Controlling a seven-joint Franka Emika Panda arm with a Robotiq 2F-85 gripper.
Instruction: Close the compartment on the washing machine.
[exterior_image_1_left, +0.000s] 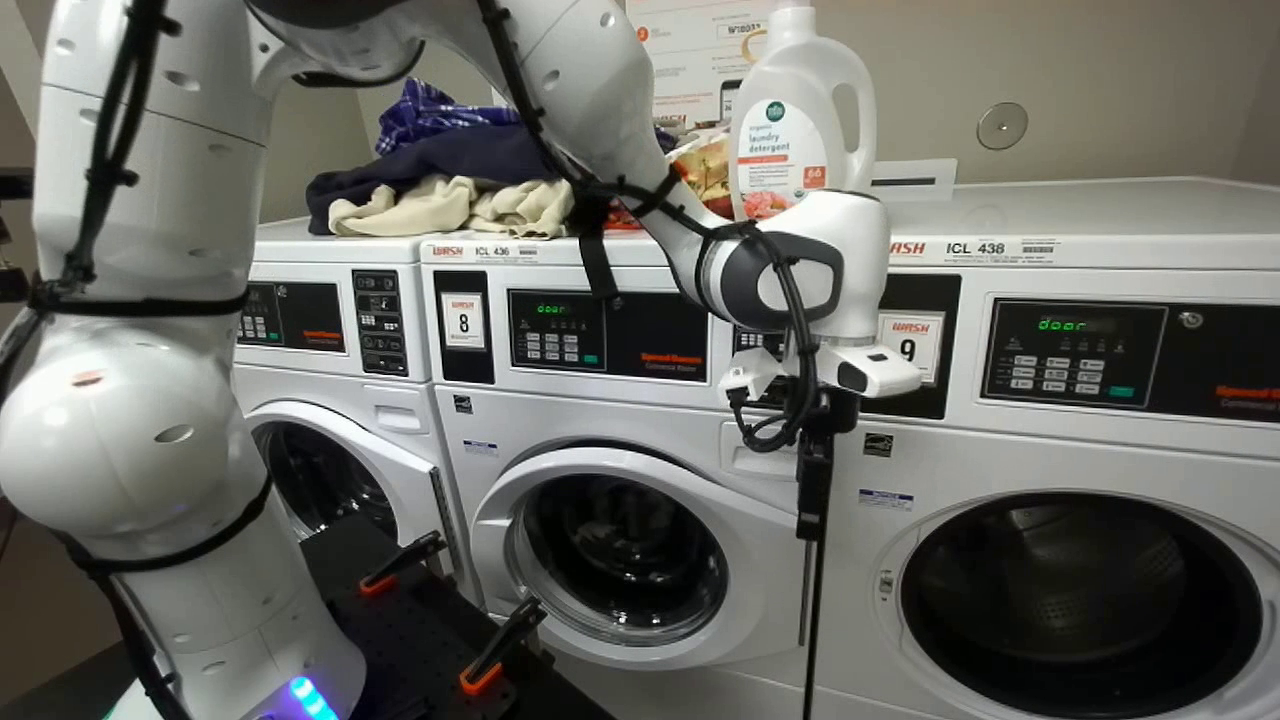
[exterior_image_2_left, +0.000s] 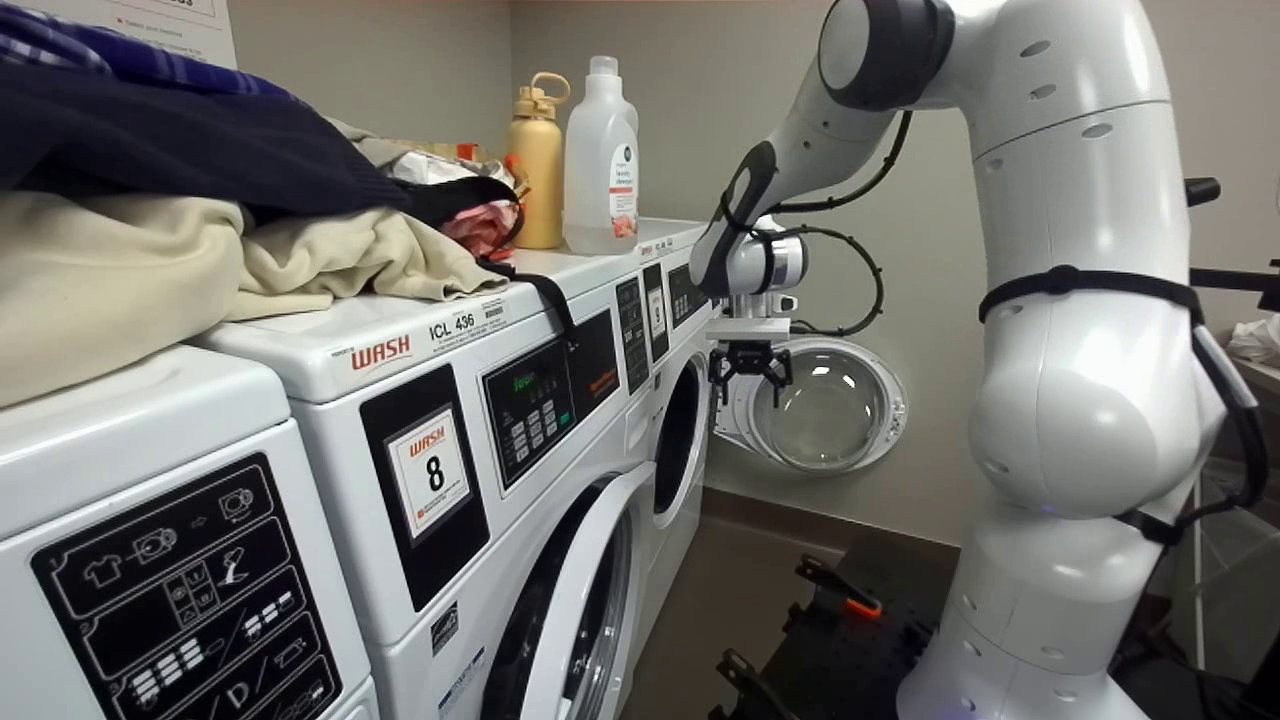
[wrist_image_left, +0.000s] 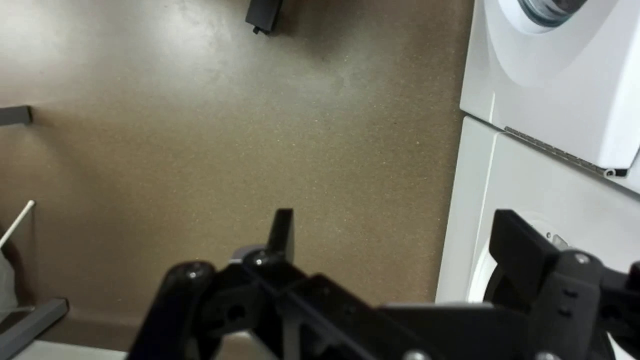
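Held the gripper (wrist_image_left: 394, 211) empty, seen in the wrist view with its fingers (wrist_image_left: 520, 250) spread wide and only brown floor (wrist_image_left: 325, 125) in the gap. Found the washing machine (wrist_image_left: 477, 97) at the upper right there, with the hinge strip (wrist_image_left: 552, 148) of its door (wrist_image_left: 565, 85) beside the neighbouring washer (wrist_image_left: 530, 175). Hung, then, on the hinge side.

In an exterior view, picked out the machine by its 8 card (exterior_image_2_left: 430, 470), with the door ajar and a dark gap at its nearer edge. Made out the gripper pointing down, apparently touching nothing, with the neighbouring washer's own door (exterior_image_2_left: 820, 410) swung wide behind it. Noted laundry (exterior_image_2_left: 110, 170) and a detergent bottle (exterior_image_2_left: 603, 165) on top of the row, likely put there to keep the fronts free.

In an exterior view, faced the same machine more squarely, with green letters on its display (exterior_image_1_left: 553, 309) reading "door", presumably for want of a latch. Could not judge the finger spread from that angle. Judged the job undone, and next in need of a steady push inward.
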